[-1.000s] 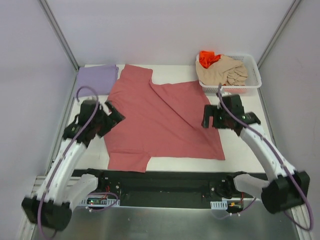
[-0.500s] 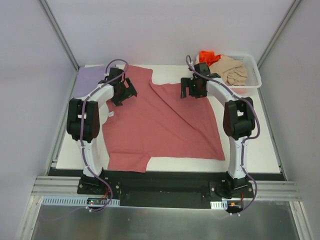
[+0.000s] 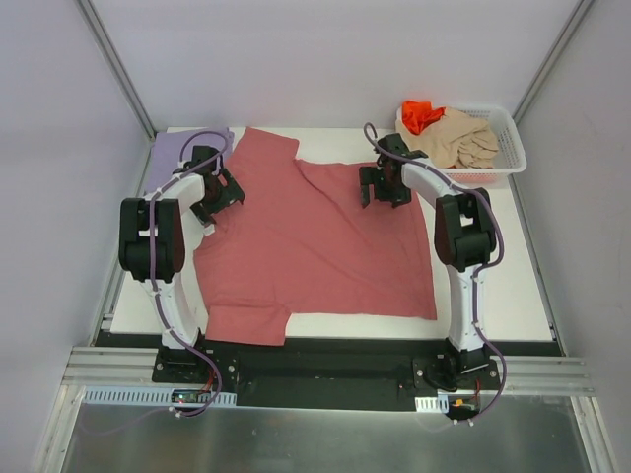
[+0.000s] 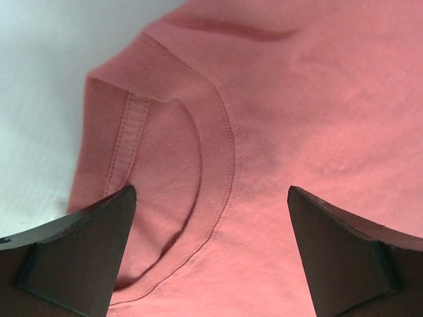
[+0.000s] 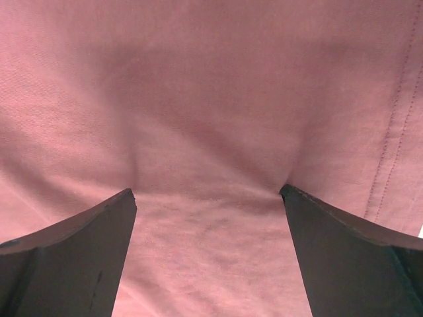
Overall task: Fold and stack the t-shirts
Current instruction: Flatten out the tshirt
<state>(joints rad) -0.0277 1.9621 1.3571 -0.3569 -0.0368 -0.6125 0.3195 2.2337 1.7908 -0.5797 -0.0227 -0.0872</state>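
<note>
We judged the job about a quarter done: the purple tee [image 3: 175, 156] lay folded at the table's [image 3: 483, 276] far left corner, the red tee [image 3: 315, 241] lay spread mid-table, unfolded, and the beige tee [image 3: 458, 138] and orange tee [image 3: 419, 114] sat heaped in the basket [image 3: 510, 150]. The left gripper [image 3: 219, 189] and right gripper [image 3: 385, 187] both stood wide open on the red tee's far part, holding nothing. Only the left wrist view showed the collar [image 4: 221, 165] lying between its fingers [image 4: 92, 238], only the right wrist view showed cloth dimpling at its fingertips [image 5: 99, 231], and the top view alone showed the other tees.
</note>
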